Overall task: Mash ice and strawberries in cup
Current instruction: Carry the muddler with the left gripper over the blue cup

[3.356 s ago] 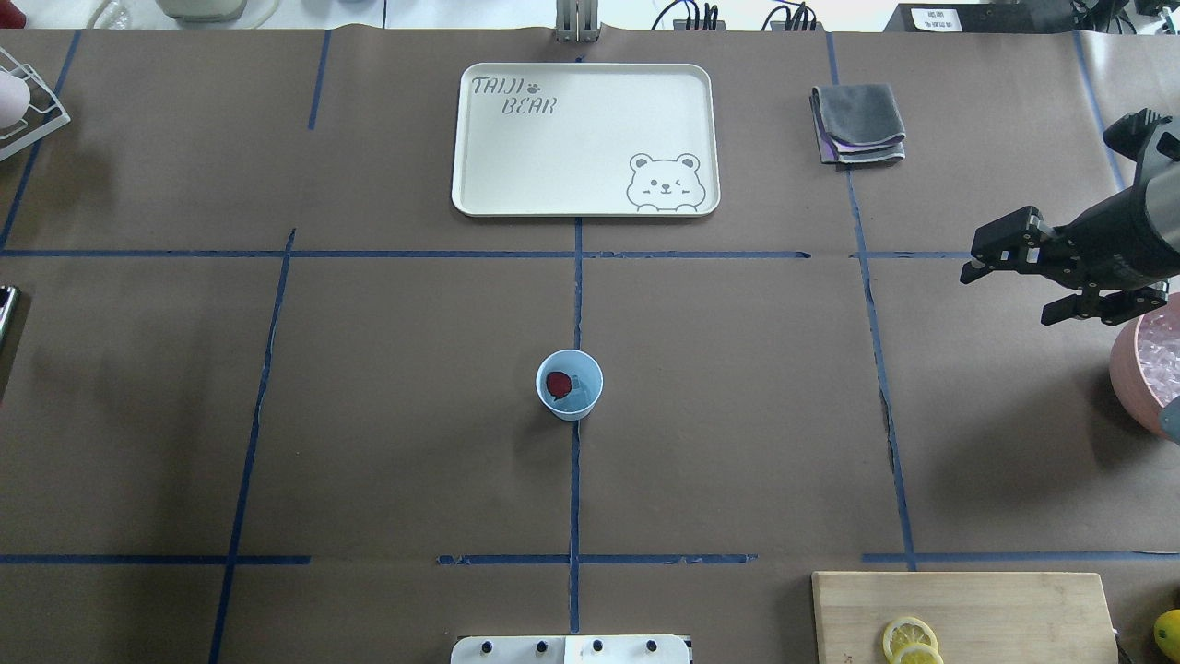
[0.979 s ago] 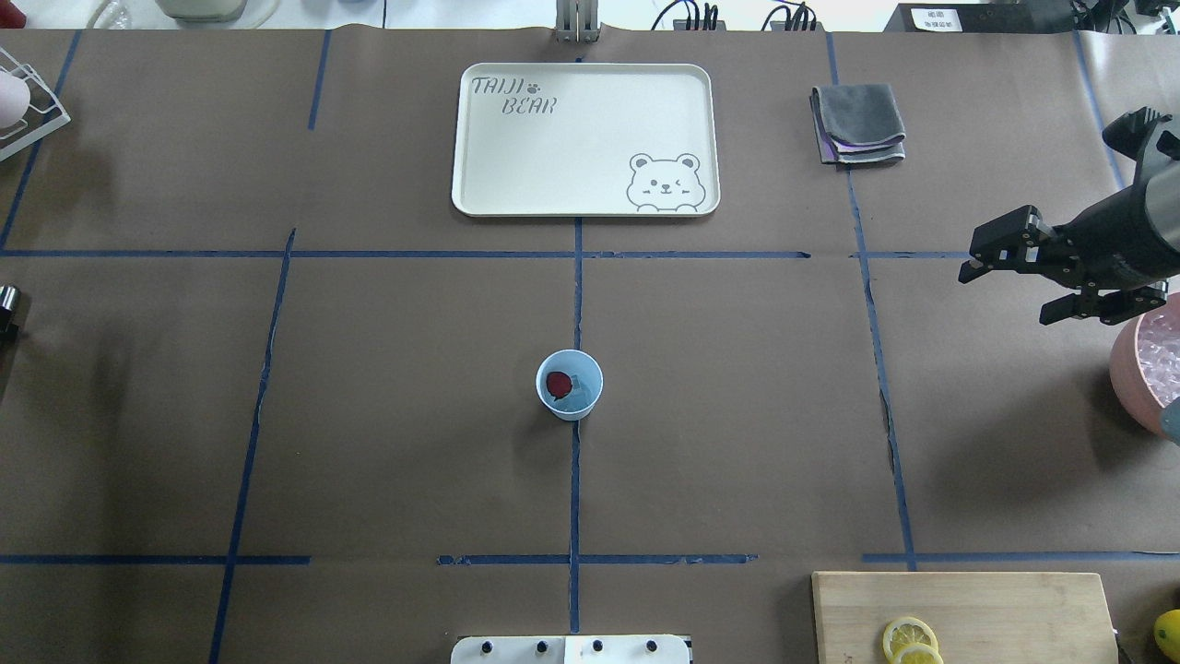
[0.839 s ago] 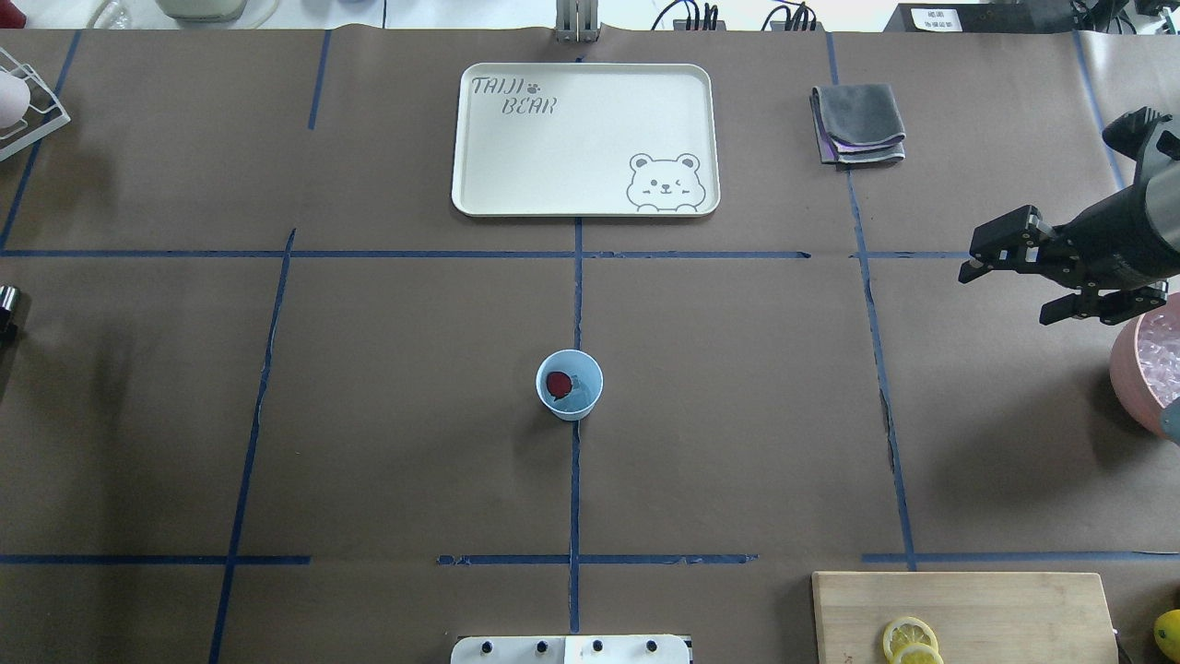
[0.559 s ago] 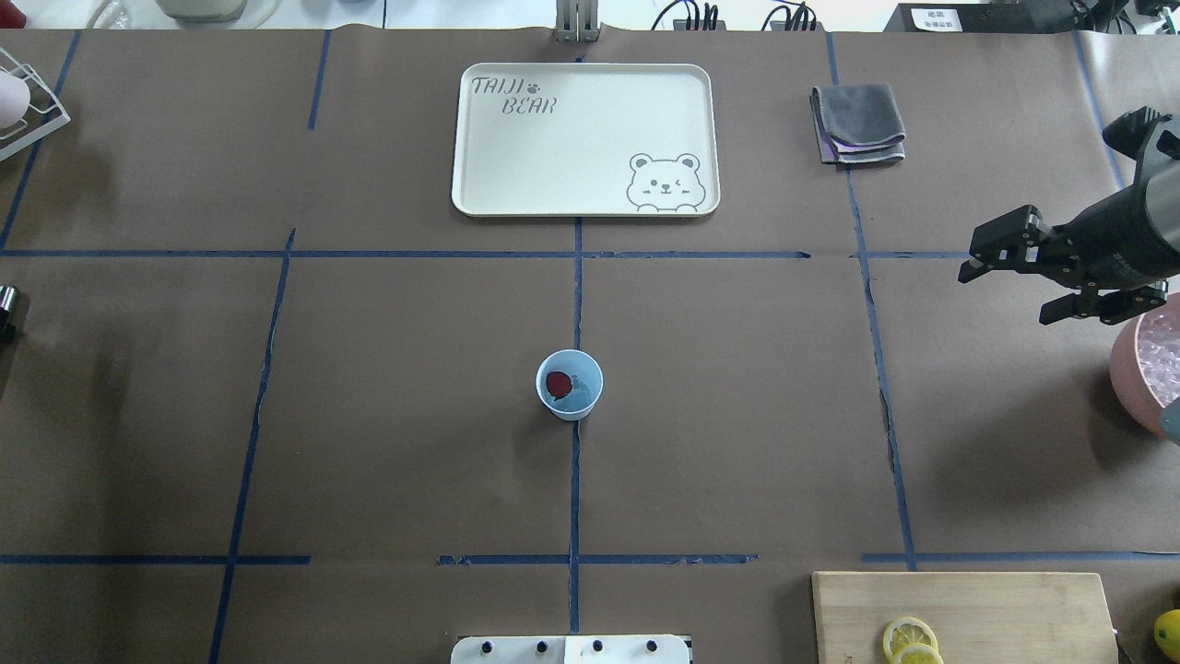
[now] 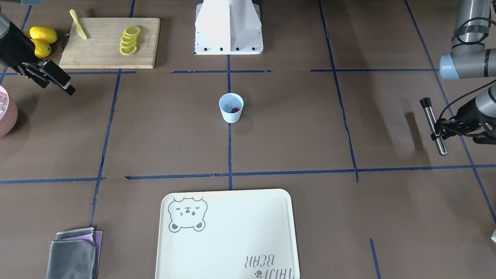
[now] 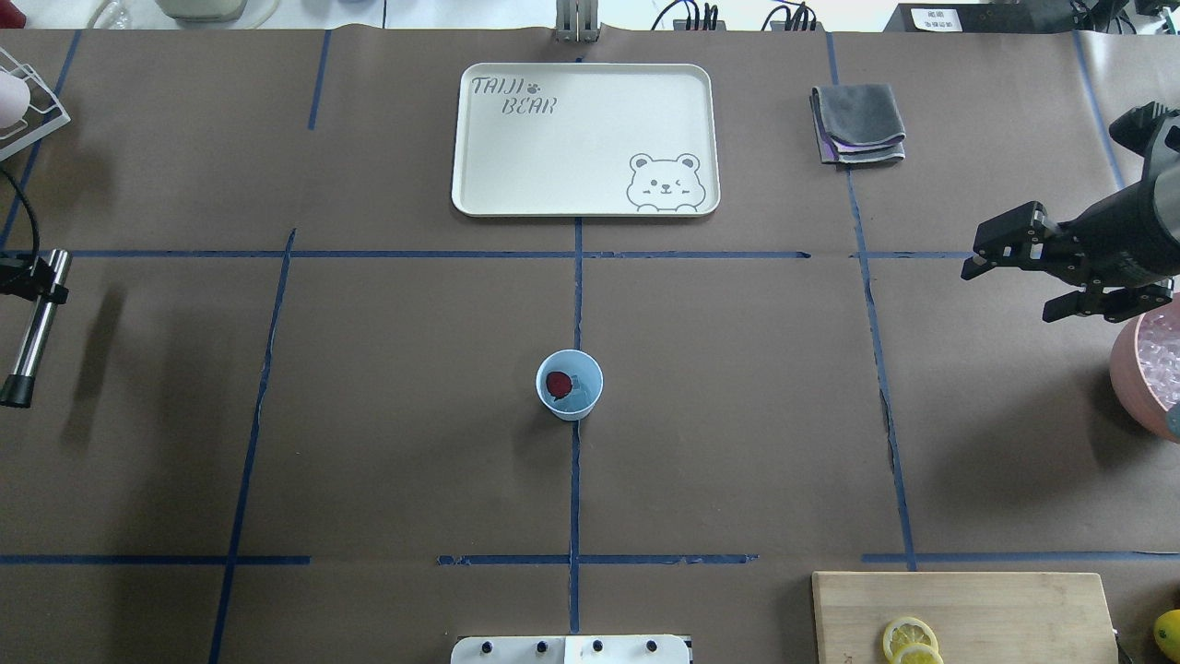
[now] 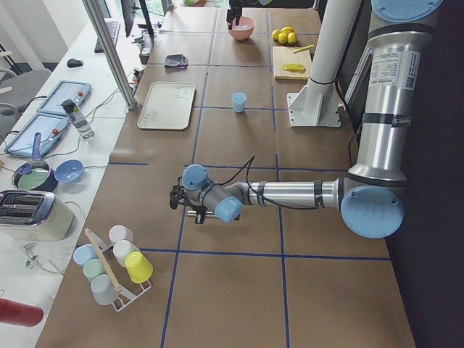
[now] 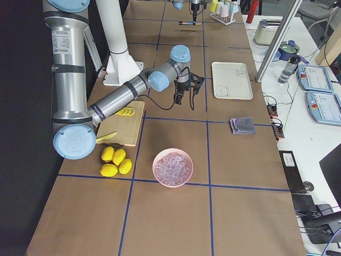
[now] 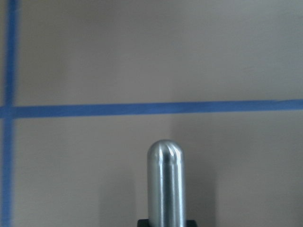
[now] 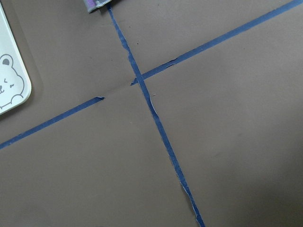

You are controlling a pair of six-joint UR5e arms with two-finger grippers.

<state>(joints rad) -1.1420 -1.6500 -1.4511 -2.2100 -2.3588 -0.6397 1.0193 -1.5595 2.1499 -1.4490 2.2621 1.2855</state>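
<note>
I'm gripping the steel muddler (image 5: pixel 431 116) in the left end effector (image 5: pixel 436 133), well left of the cup (image 6: pixel 570 385); right end effector (image 6: pixel 1007 295) hanging released.

Lighting bright and even, from above; brown table paper (image 6: pixel 737 415) matte, no glare. Cup (image 6: pixel 570 385) well exposed, with only a weak, soft shadow at its base. Far left of the cup in the overhead view, the metal rod (image 6: pixel 35 323) throws a diffuse shadow on its cup side. Beyond the cup, the tray (image 6: pixel 516 148) reads near-white but keeps its print. Left wrist view soft: tape line (image 9: pixel 151 109) smeared, rod showing vertical highlight streaks. Right wrist view sharp.
</note>
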